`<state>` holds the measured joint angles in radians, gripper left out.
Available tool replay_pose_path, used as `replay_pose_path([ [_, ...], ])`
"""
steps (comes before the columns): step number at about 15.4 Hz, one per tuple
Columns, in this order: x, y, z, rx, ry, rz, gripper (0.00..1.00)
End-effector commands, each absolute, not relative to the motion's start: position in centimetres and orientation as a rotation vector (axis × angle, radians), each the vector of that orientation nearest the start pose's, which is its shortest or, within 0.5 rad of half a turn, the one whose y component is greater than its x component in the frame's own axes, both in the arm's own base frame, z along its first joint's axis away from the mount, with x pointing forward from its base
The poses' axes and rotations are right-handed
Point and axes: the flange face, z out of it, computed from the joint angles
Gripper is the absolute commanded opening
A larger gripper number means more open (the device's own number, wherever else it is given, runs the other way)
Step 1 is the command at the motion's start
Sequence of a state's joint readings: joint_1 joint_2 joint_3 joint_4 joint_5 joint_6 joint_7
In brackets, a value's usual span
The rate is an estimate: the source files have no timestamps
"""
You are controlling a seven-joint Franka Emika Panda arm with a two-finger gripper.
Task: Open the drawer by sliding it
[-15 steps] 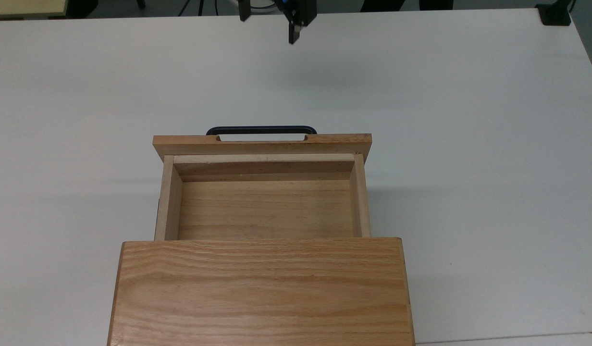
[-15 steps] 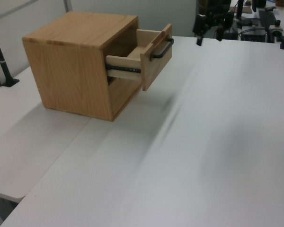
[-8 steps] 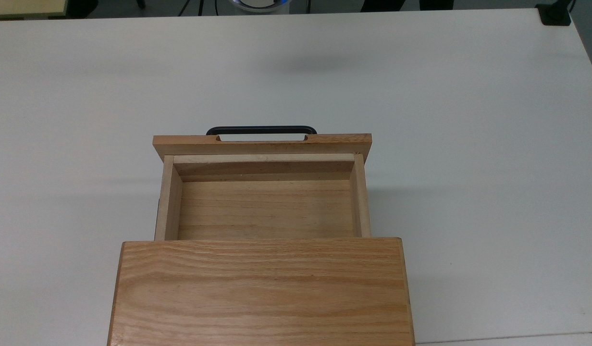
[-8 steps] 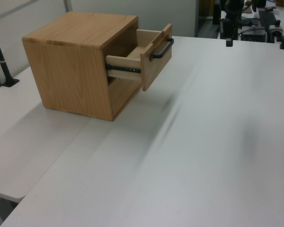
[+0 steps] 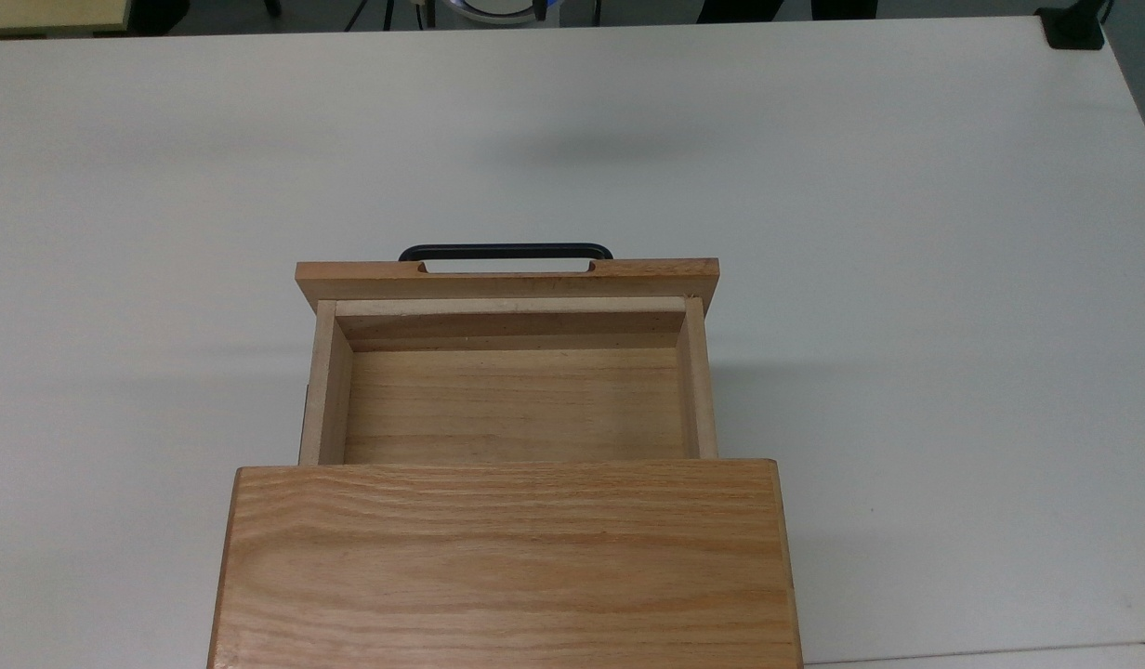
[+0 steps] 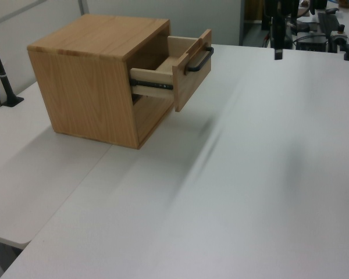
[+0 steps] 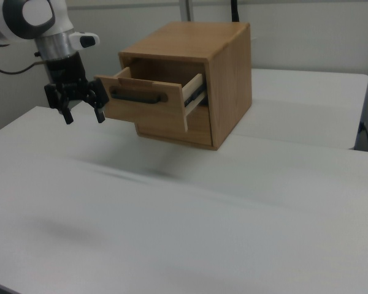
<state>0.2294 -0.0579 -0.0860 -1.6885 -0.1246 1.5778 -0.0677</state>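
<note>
While the drawer [image 7: 148,103] juts from its cabinet [image 7: 214,73], the tool [image 7: 81,114] hangs beside it, spread wide, gripping nothing.

drawer [image 5: 507,390]: pale wood, oak front | handle [image 5: 506,251]: black | cabinet [image 5: 504,562]: oak grain | table [image 5: 907,232]: white, perhaps greyish

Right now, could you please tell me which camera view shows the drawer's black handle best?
The right view: the handle faces it, showing its full bar. The top view shows the handle from above; the left view shows it obliquely from one end.
</note>
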Motion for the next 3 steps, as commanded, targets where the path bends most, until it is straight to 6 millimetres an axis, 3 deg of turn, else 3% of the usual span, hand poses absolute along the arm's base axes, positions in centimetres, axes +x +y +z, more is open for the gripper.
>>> replay_pose_path([
  [1, 54.04, 6.81, 60.5, -3.221, -0.235, 0.017, 1.0],
  [3, 54.06, 6.93, 60.41, -3.218, -0.234, 0.02, 1.0],
])
